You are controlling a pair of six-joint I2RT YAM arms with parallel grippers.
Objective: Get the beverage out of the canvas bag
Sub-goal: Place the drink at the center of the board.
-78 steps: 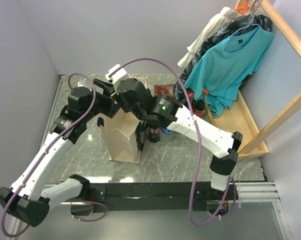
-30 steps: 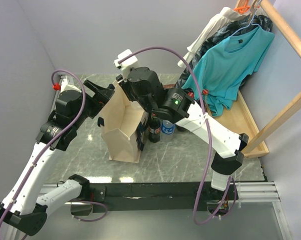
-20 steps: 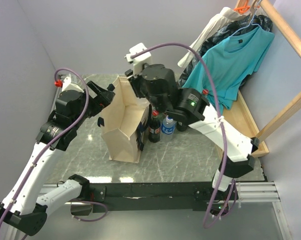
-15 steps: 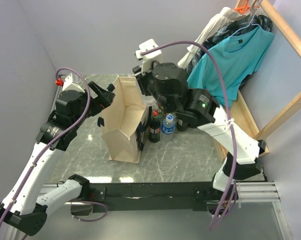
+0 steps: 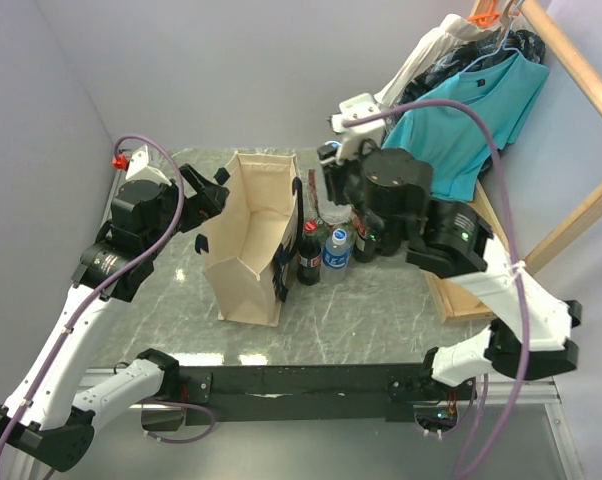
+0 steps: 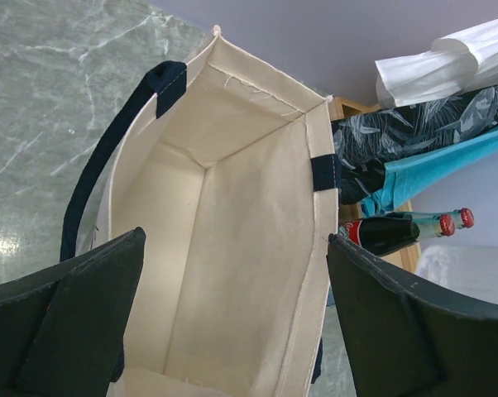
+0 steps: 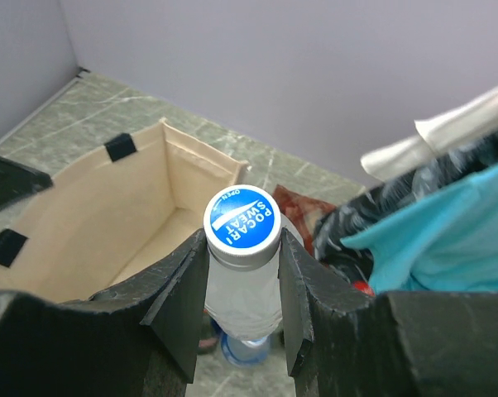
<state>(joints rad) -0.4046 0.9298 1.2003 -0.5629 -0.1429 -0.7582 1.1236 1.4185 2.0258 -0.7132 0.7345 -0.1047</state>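
Right wrist view: the right gripper (image 7: 242, 281) is clamped on the neck of a blue-capped bottle (image 7: 241, 219), held in the air outside the bag (image 7: 162, 194), to its right. The left gripper (image 6: 232, 318) hangs spread wide over the bag's open mouth. The bag stands upright on the table (image 5: 381, 300).
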